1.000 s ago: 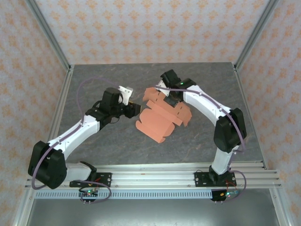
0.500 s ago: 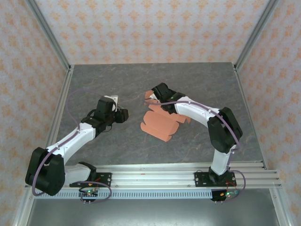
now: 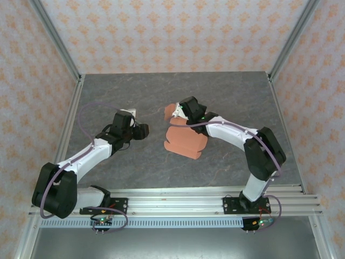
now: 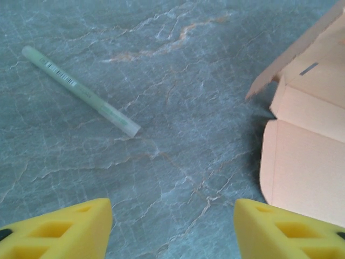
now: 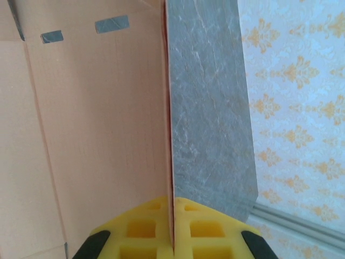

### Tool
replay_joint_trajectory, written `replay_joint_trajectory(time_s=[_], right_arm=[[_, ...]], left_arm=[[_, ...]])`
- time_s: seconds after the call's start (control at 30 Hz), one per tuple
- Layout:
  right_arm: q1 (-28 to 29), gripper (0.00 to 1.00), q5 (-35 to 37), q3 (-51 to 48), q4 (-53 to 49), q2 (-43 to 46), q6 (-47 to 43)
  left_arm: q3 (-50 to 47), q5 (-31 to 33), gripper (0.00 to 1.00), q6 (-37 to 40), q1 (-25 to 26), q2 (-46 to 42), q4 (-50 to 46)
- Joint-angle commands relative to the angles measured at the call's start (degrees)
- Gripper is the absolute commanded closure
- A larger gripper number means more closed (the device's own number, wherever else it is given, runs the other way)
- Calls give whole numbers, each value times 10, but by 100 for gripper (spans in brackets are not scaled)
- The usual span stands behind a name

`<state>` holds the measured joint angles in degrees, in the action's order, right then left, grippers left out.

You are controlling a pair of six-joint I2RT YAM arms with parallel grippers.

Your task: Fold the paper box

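The paper box (image 3: 184,140) is a salmon-orange die-cut card, partly folded, lying mid-table. My right gripper (image 3: 181,113) hovers over its far end and is shut on a raised flap. In the right wrist view the yellow pads (image 5: 156,221) pinch the thin edge of that upright panel (image 5: 97,135), with my right gripper (image 5: 173,216) clamped on it. My left gripper (image 3: 143,131) sits to the left of the box, apart from it. Its yellow fingers (image 4: 59,229) stand wide open over bare table, my left gripper (image 4: 172,226) holding nothing. The box's left edge (image 4: 307,162) is beside its right finger.
A pale green pen-like stick (image 4: 81,89) lies on the grey marble table (image 3: 118,91) ahead of the left gripper. Metal frame posts (image 3: 59,48) and patterned walls bound the table on the left, right and back.
The left gripper has backed off to the left and opened wider. The right gripper swung the flap leftward and over, and the box now looks more compact.
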<state>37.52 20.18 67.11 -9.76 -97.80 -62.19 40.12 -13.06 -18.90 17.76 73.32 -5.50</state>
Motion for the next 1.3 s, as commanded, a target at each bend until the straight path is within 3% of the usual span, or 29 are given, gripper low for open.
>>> replay_joint_trajectory(time_s=[0.0, 0.27, 0.47, 0.57, 0.93, 1.27], right_arm=[[-14, 98, -74, -26, 42, 43, -61], [-40, 98, -142, -35, 43, 53, -122], [-55, 98, -162, -41, 46, 47, -150], [-57, 98, -162, -40, 47, 43, -154], [-62, 98, -162, -25, 33, 25, -158], [-62, 97, -150, -40, 78, 15, -178]], left_arm=[[15, -8, 36, -15, -6, 22, 67], [78, -40, 35, 74, -6, 118, 122], [173, -71, 38, 148, -6, 220, 71], [217, -124, 39, 174, -7, 266, 42], [261, -290, 37, 218, -4, 326, 35], [287, -323, 40, 241, 5, 350, 13]])
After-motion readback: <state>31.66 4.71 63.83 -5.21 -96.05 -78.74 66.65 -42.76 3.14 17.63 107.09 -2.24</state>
